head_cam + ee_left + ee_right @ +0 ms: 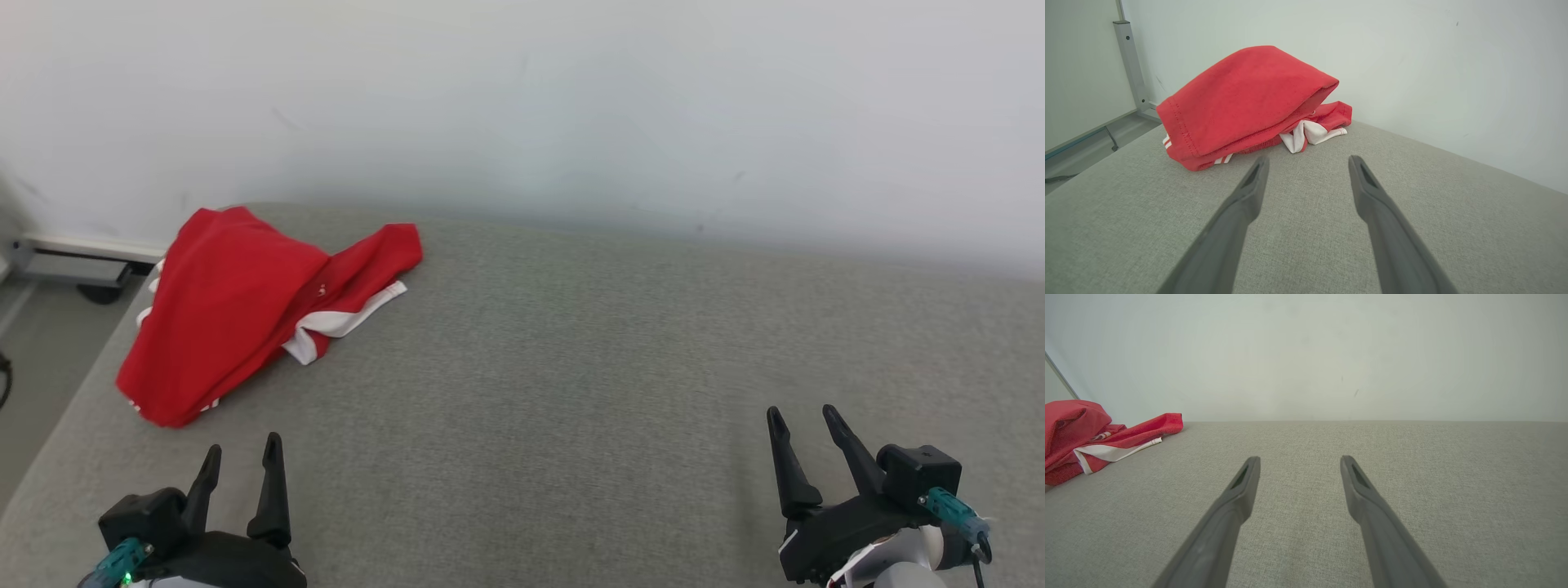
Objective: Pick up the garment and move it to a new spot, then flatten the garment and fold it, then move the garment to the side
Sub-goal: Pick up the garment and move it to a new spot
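Both pairs of jaws stand spread and empty. The left gripper (243, 443) hovers low, just short of the crumpled red garment (229, 310) (white trim showing) at the far-left edge of the grey worktop (571, 367). The right gripper (800, 409) is well apart from it. The pickup hasn't begun, I'd say; next the left arm needs to reach forward and pinch the cloth.

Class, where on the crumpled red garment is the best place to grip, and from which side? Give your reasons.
Probably the near hem of the garment, approached low from the robot's side by the open left gripper. That layered edge bulges up off the grey surface and faces this gripper directly.
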`<state>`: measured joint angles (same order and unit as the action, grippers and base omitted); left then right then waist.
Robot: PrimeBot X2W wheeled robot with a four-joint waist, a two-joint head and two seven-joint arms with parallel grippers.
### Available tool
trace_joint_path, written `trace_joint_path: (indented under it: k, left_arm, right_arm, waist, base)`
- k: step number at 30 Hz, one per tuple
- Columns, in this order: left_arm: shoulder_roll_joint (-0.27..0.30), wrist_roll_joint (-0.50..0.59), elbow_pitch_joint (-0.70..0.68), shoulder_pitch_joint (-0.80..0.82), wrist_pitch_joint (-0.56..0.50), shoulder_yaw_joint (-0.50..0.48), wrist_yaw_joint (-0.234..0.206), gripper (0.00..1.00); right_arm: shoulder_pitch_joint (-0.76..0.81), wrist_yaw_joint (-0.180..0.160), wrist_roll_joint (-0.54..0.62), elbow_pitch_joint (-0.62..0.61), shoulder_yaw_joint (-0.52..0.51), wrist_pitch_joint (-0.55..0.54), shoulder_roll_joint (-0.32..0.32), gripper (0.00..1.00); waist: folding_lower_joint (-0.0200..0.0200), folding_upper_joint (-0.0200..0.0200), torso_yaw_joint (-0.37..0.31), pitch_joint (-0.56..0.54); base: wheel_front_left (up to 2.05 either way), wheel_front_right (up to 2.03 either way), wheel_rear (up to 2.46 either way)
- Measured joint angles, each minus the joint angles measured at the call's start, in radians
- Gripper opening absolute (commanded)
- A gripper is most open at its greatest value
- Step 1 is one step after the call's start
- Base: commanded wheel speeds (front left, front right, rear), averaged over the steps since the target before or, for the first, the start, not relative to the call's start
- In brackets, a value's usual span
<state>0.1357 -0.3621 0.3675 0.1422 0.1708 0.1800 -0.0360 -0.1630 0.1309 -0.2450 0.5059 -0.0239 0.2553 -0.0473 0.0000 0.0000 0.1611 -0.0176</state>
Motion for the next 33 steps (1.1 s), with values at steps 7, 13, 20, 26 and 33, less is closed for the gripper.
trace_joint_path:
  k: [7,13,20,26,33]
  left_arm:
    - [0.012,-0.009,-0.008,-0.002,-0.007,-0.001,-0.008,1.0]
    - [0.02,-0.014,-0.016,-0.013,-0.013,0.0,-0.012,1.0]
    - [0.025,-0.02,-0.026,-0.017,-0.016,0.0,-0.017,1.0]
    - [0.025,-0.026,-0.034,-0.021,-0.021,0.004,-0.025,1.0]
    - [0.025,-0.027,0.008,0.065,-0.058,0.035,0.002,1.0]
  right_arm:
    - [0.001,0.0,-0.011,0.004,0.009,0.0,0.0,1.0]
    - [-0.001,0.0,-0.022,0.011,0.02,0.001,0.001,1.0]
    - [-0.007,0.0,-0.025,0.017,0.027,0.002,0.0,1.0]
    - [-0.007,0.0,-0.026,0.019,0.03,0.003,0.0,1.0]
    - [-0.008,0.0,-0.006,-0.001,0.009,0.001,0.0,1.0]
  waist:
    - [0.0,0.0,0.079,-0.003]
    - [0.0,0.0,0.13,-0.007]
    - [0.0,0.0,0.173,-0.011]
    - [0.0,0.0,0.17,-0.006]
    - [0.0,0.0,0.19,0.018]
  base:
    - [0.0,0.0,0.0]
    - [0.0,0.0,0.0]
    - [0.0,0.0,0.0]
    - [0.0,0.0,0.0]
    - [0.0,0.0,0.0]
